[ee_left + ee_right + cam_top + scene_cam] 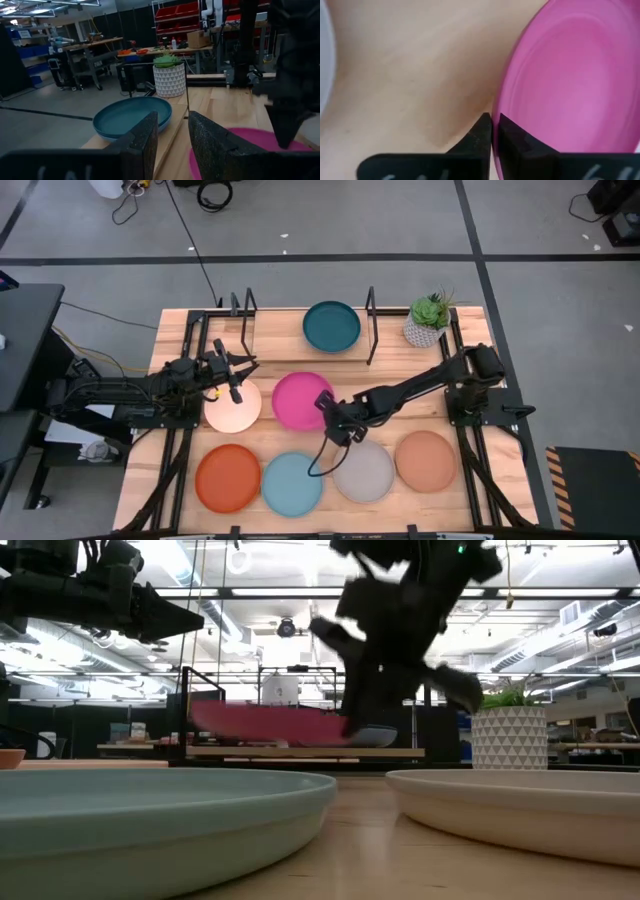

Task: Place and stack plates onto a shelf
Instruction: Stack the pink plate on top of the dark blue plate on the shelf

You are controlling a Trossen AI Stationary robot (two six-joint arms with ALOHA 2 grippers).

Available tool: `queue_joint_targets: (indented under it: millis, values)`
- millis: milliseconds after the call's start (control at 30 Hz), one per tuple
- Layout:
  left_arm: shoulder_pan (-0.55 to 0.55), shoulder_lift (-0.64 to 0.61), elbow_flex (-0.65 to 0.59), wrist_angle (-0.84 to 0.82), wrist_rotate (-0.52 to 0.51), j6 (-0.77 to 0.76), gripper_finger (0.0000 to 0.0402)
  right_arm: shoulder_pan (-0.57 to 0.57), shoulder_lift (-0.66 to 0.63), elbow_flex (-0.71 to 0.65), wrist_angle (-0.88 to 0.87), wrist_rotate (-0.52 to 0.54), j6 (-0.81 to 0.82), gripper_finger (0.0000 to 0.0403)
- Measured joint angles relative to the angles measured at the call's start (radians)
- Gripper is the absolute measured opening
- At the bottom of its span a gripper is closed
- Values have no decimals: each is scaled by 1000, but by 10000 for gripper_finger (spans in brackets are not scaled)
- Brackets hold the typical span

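Left hand [238, 375] hovers well above the far edge of the cream plate [233, 406], fingers a bit apart and holding nothing; its wrist view looks ahead to the dark teal plate [132, 116] already sitting on the shelf [300, 340]. The right hand [328, 406] is at the near right rim of the pink plate [303, 401]. In its own wrist view the fingertips [485, 131] are nearly touching, pinched at the plate's edge, with the rim between them.

Risk as I see it: if the rim isn't properly caught, lifting will just slide or flip the pink plate, maybe into the cream plate right beside it. The two hands are also fairly near each other.

The high view shows the orange [228, 478], light blue [292, 483], grey [364, 471] and tan [426, 460] plates waiting nearer than the hands. Only the low view shows that the pink plate is wholly off the tabletop [470, 500], though it's blurry there.
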Motion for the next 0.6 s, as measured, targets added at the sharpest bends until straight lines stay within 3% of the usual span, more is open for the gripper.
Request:
queue_joint_targets:
  millis: [267,400,600]
  values:
    - [0,0,0,-9,1,-38,117,-69,-137,0,-21,250,37,25]
    - [0,0,0,-8,1,-38,117,-185,-176,1,-35,239,110,25]
    - [0,0,0,-8,1,-39,117,-377,-158,1,-31,107,144,22]
